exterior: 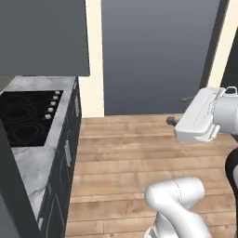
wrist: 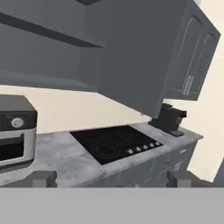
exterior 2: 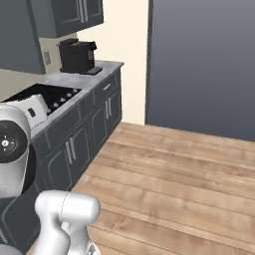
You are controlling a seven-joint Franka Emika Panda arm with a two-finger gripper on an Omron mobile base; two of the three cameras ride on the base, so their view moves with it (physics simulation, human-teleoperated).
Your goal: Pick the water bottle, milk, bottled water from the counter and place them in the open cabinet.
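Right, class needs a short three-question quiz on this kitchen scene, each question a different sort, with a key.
1. True or false: the coffee machine stands on the counter beside the cooktop.
2. Multiple choice: what floor shows in the base views? A tiles, B wooden planks, C carpet.
3. Fill in: in the hand view, the fingers of the gripper stand wide ____, with nothing between them.

Key: 1 true; 2 B; 3 apart. The toaster oven sits at the counter's other end, across the cooktop from the coffee machine.
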